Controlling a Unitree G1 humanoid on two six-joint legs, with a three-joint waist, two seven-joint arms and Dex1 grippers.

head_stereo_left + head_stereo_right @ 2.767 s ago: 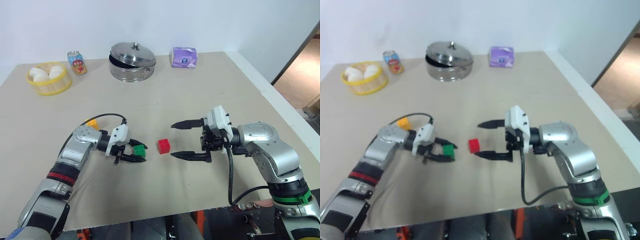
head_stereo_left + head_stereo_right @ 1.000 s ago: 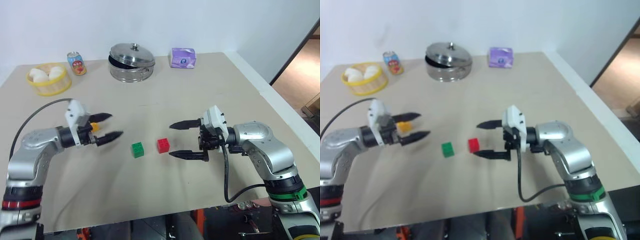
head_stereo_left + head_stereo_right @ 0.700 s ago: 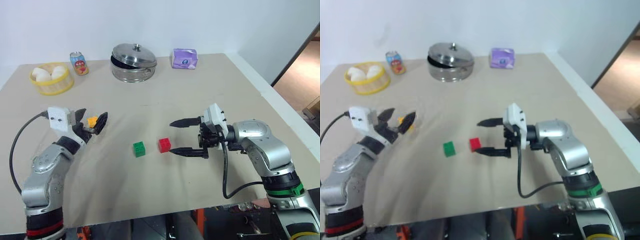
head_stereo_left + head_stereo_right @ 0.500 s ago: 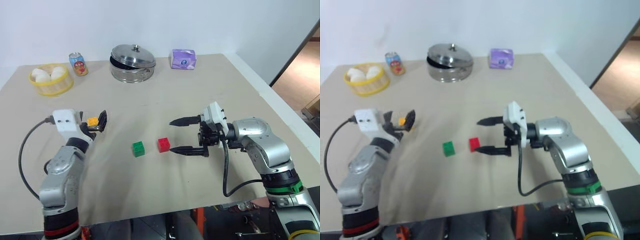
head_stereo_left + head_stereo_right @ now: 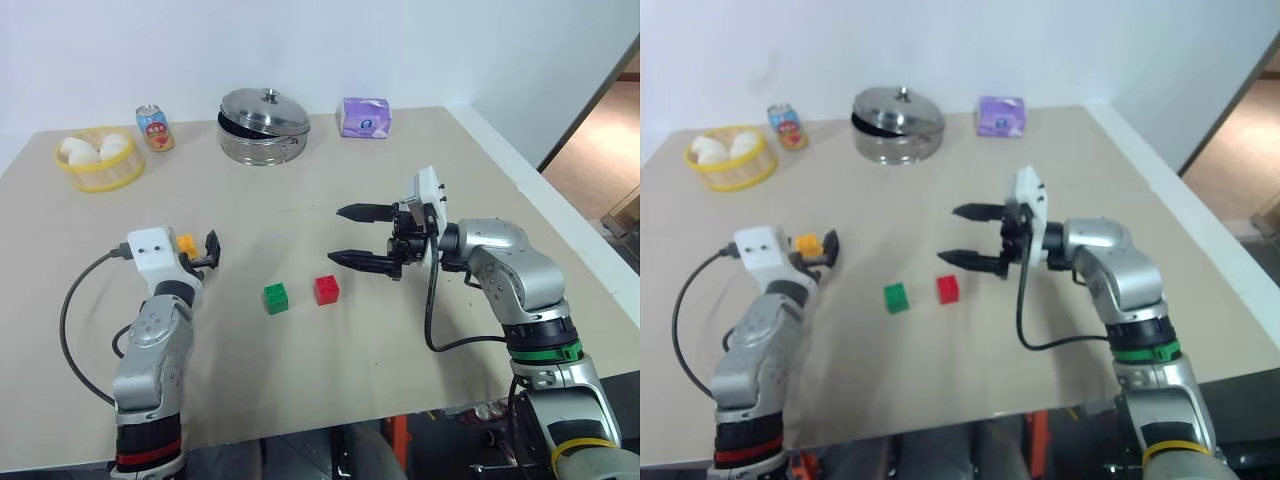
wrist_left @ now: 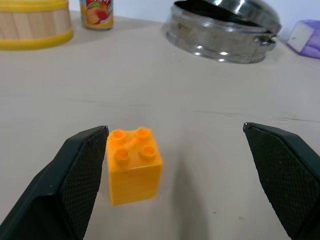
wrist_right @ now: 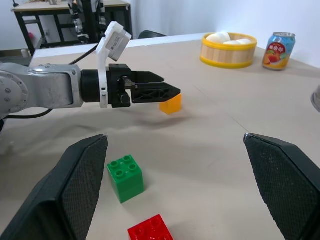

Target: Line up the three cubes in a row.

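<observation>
The red cube (image 5: 326, 289) sits just right of the green cube (image 5: 276, 297), with bare table (image 5: 330, 380) all around them. The left gripper (image 6: 182, 175) is spread wide around the yellow cube (image 6: 134, 164), left of the green one. The right gripper (image 5: 345, 235) hovers spread and empty beyond the red cube.

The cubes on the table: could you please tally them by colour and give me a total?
Red cube: 1
Green cube: 1
Yellow cube: 1
Total: 3
</observation>
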